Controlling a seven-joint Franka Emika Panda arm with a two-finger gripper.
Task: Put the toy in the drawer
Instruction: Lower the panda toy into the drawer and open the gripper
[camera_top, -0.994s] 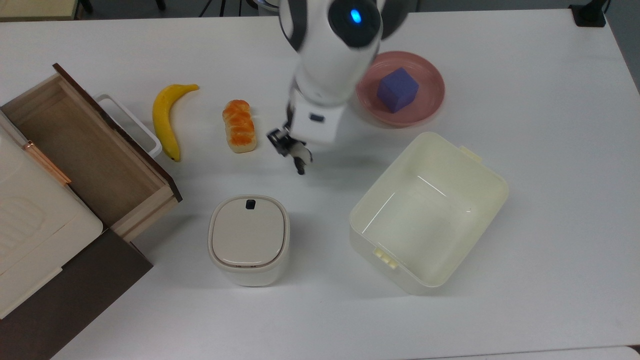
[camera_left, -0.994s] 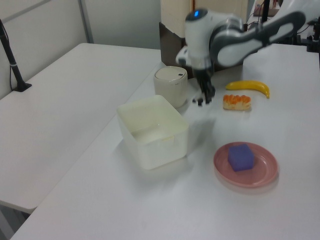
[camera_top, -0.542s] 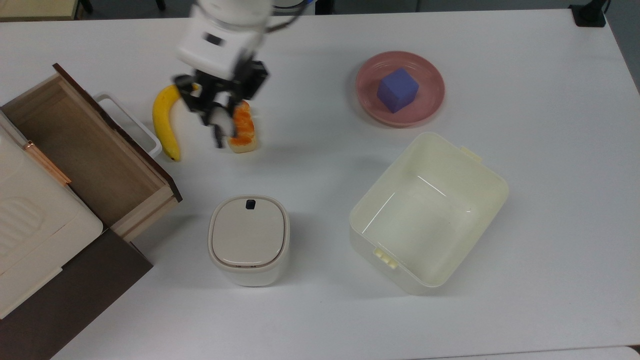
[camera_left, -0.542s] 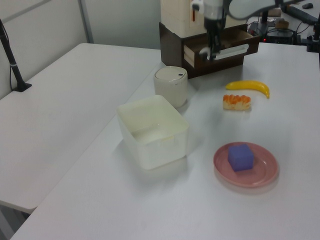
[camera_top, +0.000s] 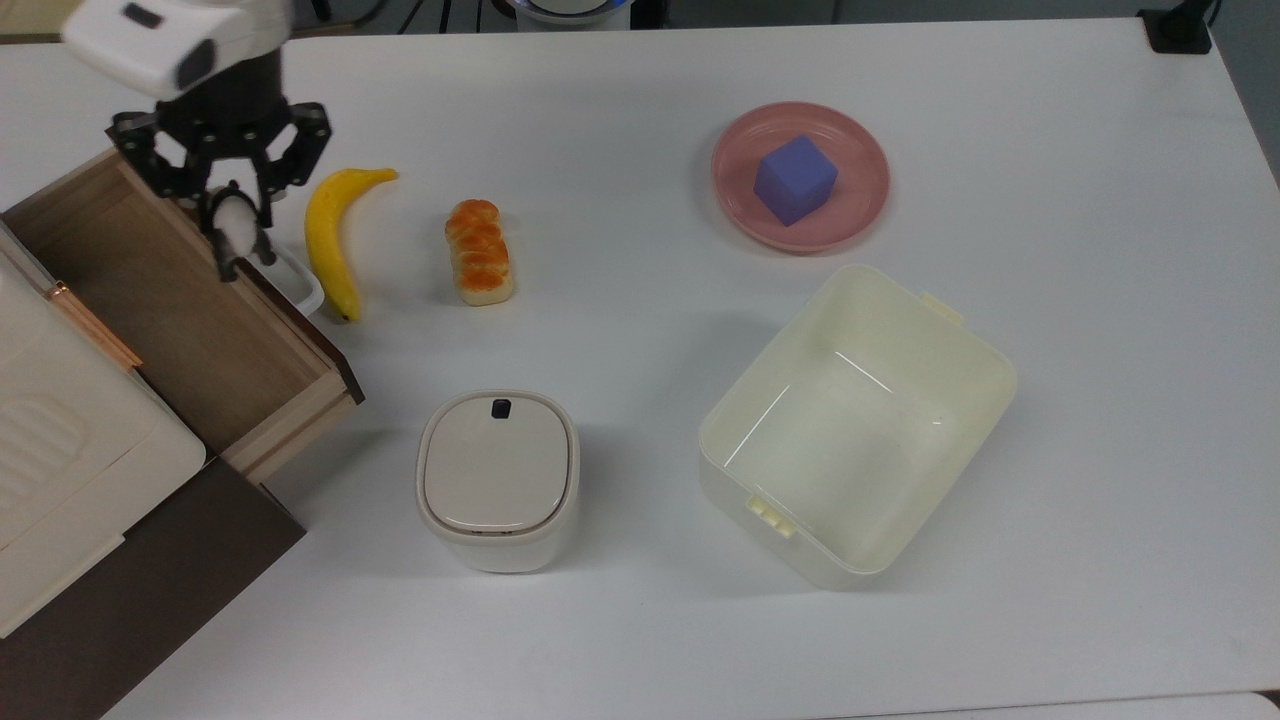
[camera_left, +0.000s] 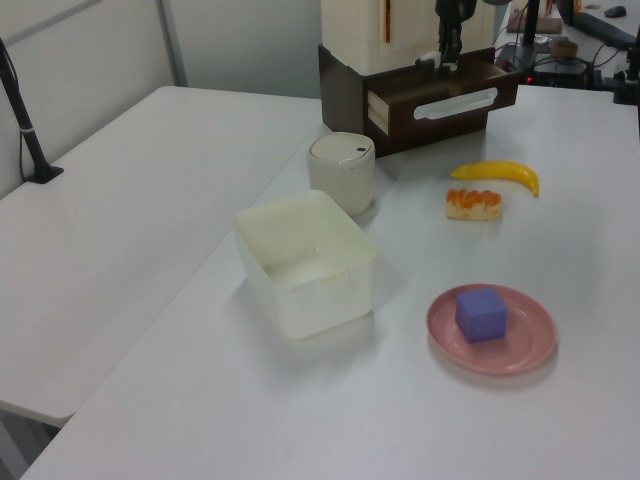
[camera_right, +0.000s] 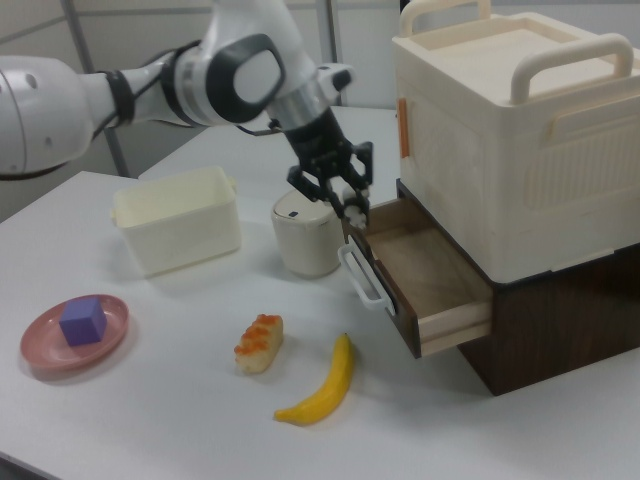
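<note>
Top view: gripper (camera_top: 232, 235) fingers clamped on toy (camera_top: 235, 222), at drawer (camera_top: 150, 290) front edge. Carry step. Next: shift inward over cavity, lower, release.

You are looking at a glossy white Panda arm (camera_right: 60, 95) with rounded shell segments and dark grey bands at the joints. A white rectangular hand block (camera_top: 160, 40) carries a small dark slot on its face. Below that block sits the black two-finger gripper (camera_top: 235, 235), an angular black metal frame with bracket-like linkages splaying out either side above the slim black fingers (camera_right: 352, 215).
</note>
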